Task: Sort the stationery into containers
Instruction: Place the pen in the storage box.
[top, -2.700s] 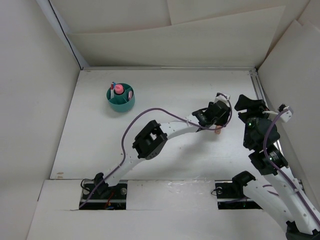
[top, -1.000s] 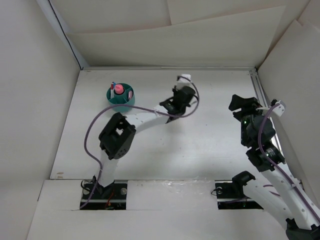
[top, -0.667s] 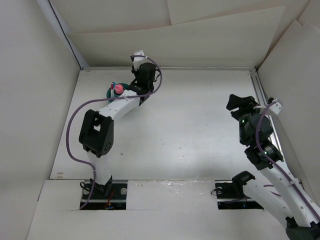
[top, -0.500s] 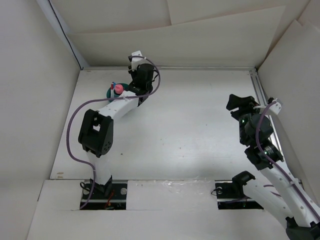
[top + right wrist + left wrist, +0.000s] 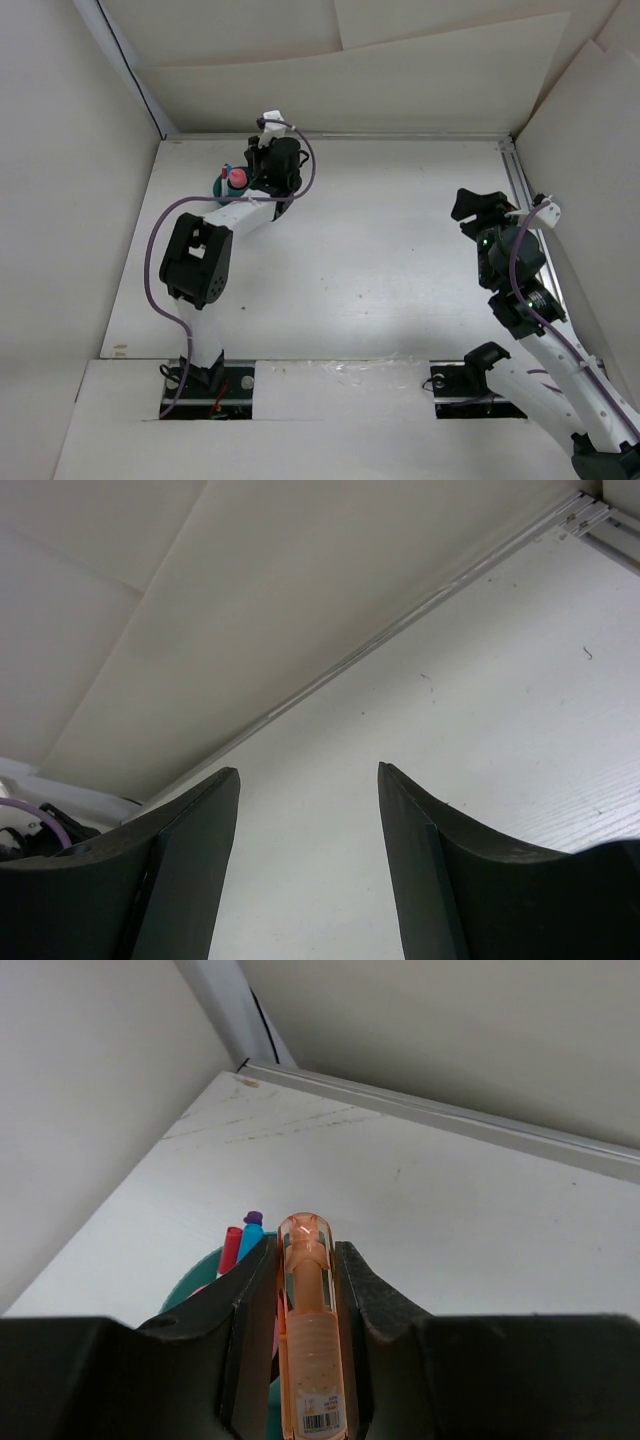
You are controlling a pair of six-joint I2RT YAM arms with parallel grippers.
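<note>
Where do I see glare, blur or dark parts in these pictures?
Left wrist: a small glare spot on the tip of the orange marker. Right wrist: the right gripper looks dark, almost without detail. Top external: soft, even light.

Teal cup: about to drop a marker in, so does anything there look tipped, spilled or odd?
Nothing stands out. The teal cup stands upright, pens inside, and the left pincer grips the orange marker straight, above it.
</note>
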